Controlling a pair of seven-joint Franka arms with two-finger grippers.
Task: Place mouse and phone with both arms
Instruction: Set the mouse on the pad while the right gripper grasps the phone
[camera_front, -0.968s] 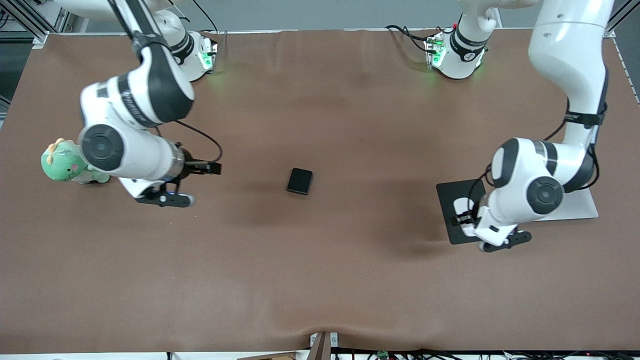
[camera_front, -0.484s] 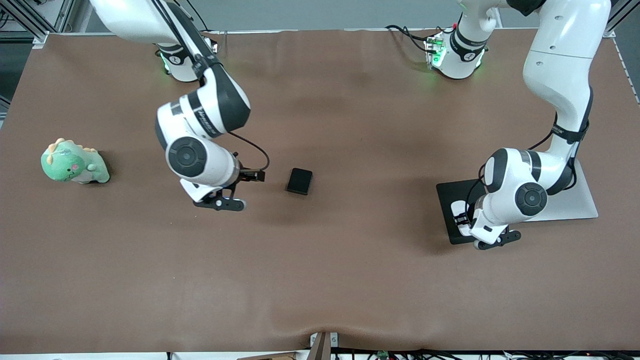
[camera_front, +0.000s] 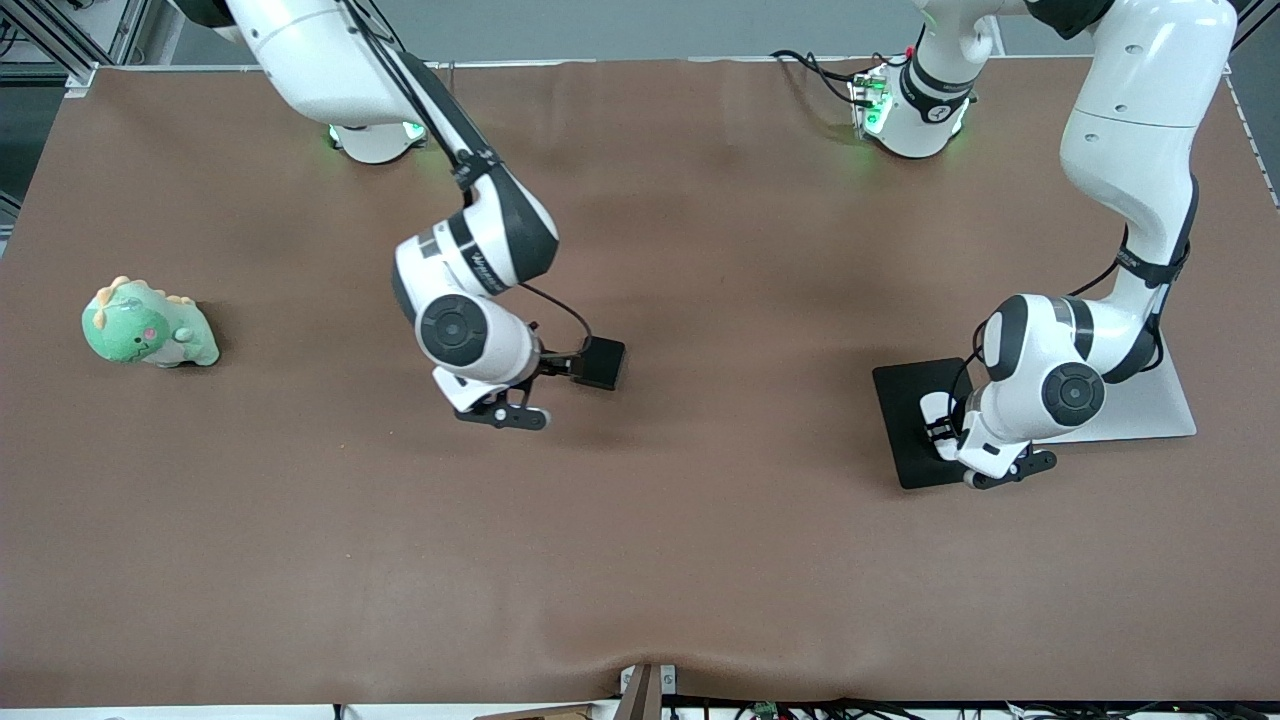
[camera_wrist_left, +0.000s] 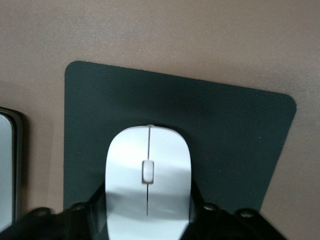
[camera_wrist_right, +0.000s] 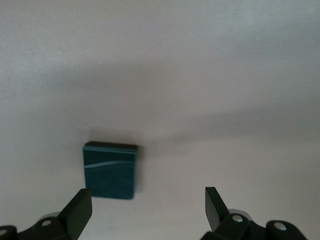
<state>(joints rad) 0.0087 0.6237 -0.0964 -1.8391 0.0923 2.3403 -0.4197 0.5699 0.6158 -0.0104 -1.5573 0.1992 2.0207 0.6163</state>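
Observation:
The phone (camera_front: 601, 362), a small black slab, lies flat mid-table. My right gripper (camera_front: 563, 366) is open and raised just beside it, toward the right arm's end. In the right wrist view the phone (camera_wrist_right: 110, 170) lies close to one fingertip (camera_wrist_right: 80, 207). My left gripper (camera_front: 942, 420) is opening around the white mouse (camera_front: 934, 407) over the black mouse pad (camera_front: 900, 385). In the left wrist view the mouse (camera_wrist_left: 148, 175) sits between the fingers of the gripper (camera_wrist_left: 148, 220), above the pad (camera_wrist_left: 225, 135).
A silver laptop (camera_front: 1150, 412) lies beside the mouse pad, toward the left arm's end; its edge shows in the left wrist view (camera_wrist_left: 7, 165). A green plush dinosaur (camera_front: 148, 325) sits near the right arm's end of the table.
My right arm has swung from beside the plush dinosaur across to the phone. My left gripper has lowered the mouse to the mouse pad.

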